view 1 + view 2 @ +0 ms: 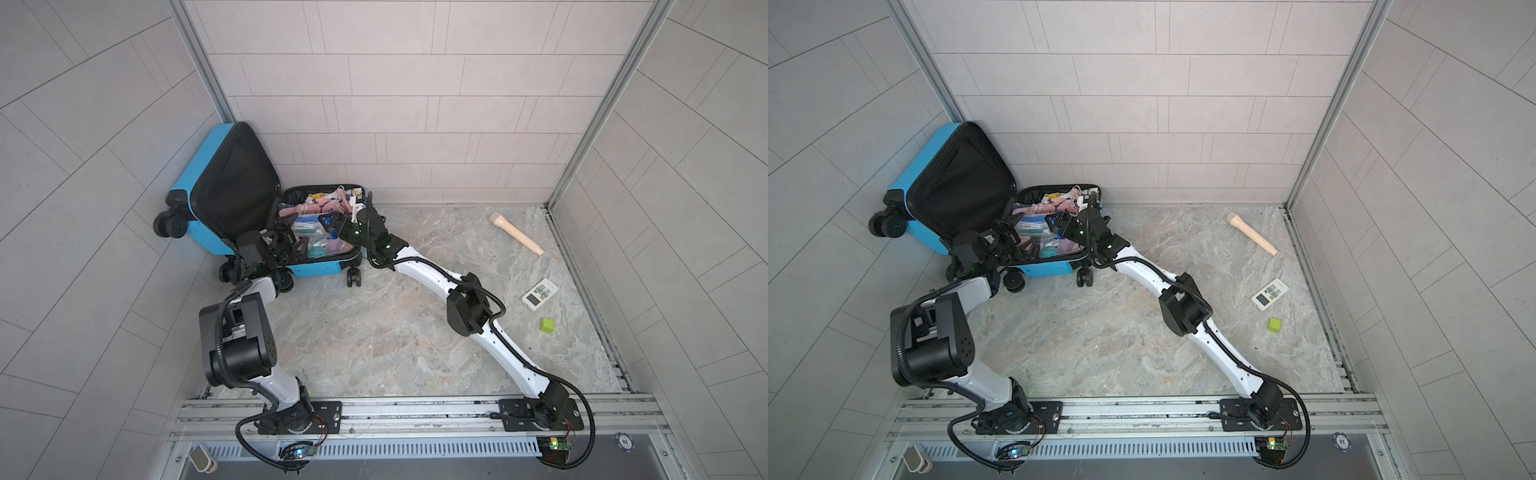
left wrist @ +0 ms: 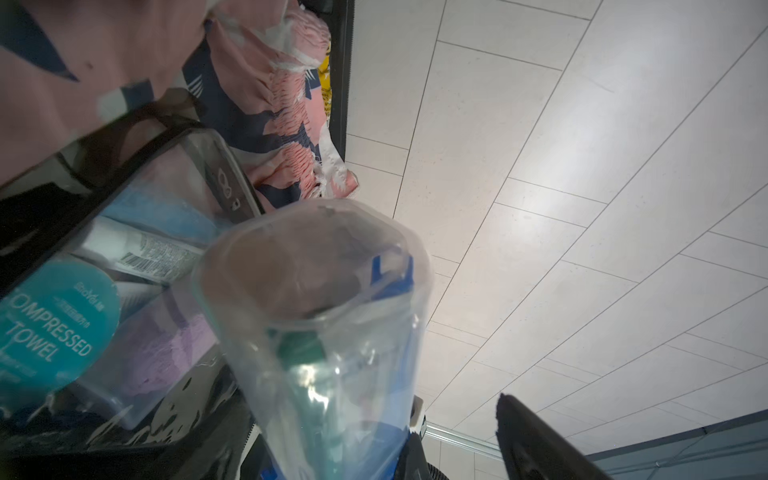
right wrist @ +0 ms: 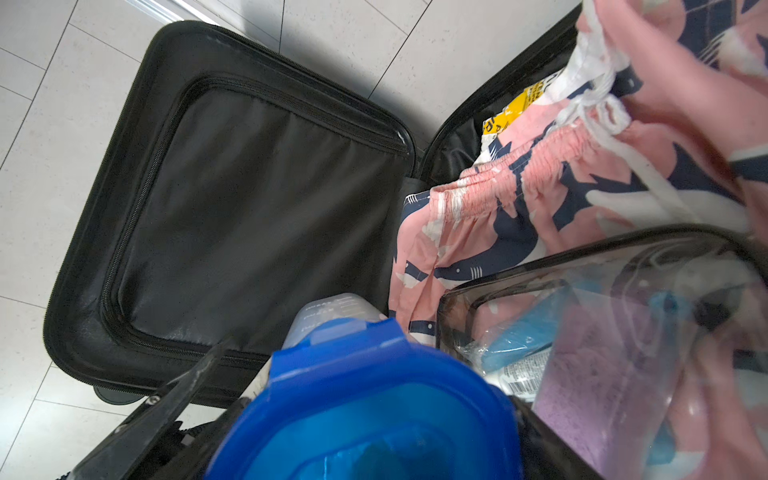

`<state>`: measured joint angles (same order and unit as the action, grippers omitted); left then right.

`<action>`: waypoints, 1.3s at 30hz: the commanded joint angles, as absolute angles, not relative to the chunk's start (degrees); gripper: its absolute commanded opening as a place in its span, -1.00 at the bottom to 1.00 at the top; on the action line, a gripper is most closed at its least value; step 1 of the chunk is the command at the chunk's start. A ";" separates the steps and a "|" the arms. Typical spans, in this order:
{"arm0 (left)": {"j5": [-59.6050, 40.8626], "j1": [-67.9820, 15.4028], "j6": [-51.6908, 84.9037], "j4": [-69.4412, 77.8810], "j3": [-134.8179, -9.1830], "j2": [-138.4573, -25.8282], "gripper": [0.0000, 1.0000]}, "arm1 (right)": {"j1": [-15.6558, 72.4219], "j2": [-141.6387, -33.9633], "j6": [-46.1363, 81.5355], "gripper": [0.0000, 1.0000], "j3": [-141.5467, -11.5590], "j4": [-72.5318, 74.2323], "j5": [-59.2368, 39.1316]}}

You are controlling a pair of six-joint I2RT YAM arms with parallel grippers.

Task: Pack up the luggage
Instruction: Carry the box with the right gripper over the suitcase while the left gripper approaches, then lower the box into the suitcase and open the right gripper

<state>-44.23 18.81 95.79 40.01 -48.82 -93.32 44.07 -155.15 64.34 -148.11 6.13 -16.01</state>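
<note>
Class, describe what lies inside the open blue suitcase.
Visible in the luggage: pink shark-print shorts, a clear pouch of toiletries, a blue-lidded bottle, a yellow packet. Whatever lies beneath them is covered.

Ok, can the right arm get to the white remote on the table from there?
Probably yes: the remote lies in the open on that arm's side, nothing on it; the right gripper must first leave the luggage.
</note>
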 commanded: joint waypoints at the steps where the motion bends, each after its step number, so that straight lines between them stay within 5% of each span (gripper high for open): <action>1: -45.50 17.41 99.15 45.44 -50.43 -93.91 0.97 | 45.78 -149.68 64.91 0.34 -148.15 10.54 -18.80; 19: -43.74 16.33 89.64 33.24 -51.69 -92.35 0.94 | 47.41 -143.55 61.09 0.31 -143.40 9.06 -19.95; 31: -43.92 16.33 89.64 33.06 -52.61 -90.79 0.34 | 48.20 -142.75 59.55 0.33 -143.10 6.87 -20.04; 39: -44.32 16.66 88.84 32.17 -54.65 -90.45 0.10 | 46.87 -139.89 56.40 0.99 -143.03 1.38 -19.88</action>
